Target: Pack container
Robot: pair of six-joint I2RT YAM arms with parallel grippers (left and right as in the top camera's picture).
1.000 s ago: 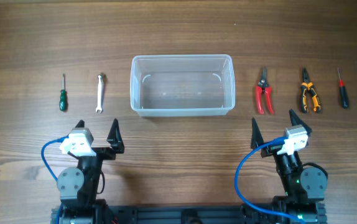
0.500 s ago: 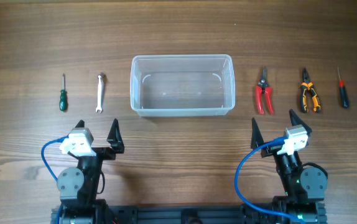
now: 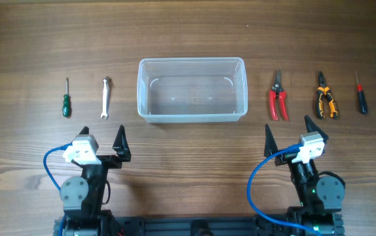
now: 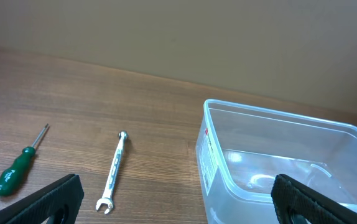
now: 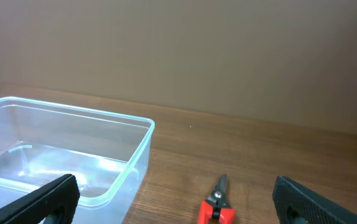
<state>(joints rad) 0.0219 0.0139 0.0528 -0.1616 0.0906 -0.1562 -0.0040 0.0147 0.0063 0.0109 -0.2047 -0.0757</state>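
Observation:
The clear plastic container (image 3: 192, 90) stands empty at the table's middle; it also shows in the left wrist view (image 4: 278, 168) and the right wrist view (image 5: 60, 155). Left of it lie a green-handled screwdriver (image 3: 66, 98) (image 4: 18, 165) and a small silver wrench (image 3: 106, 98) (image 4: 114, 169). Right of it lie red-handled snips (image 3: 278, 97) (image 5: 216, 202), orange-and-black pliers (image 3: 325, 96) and a dark red-tipped screwdriver (image 3: 360, 94). My left gripper (image 3: 103, 139) (image 4: 178, 205) is open and empty near the front edge. My right gripper (image 3: 289, 131) (image 5: 178, 202) is open and empty too.
The wooden table (image 3: 188, 39) stretches behind the container. Both arm bases sit at the front edge, each with a blue cable (image 3: 257, 177) looping beside it.

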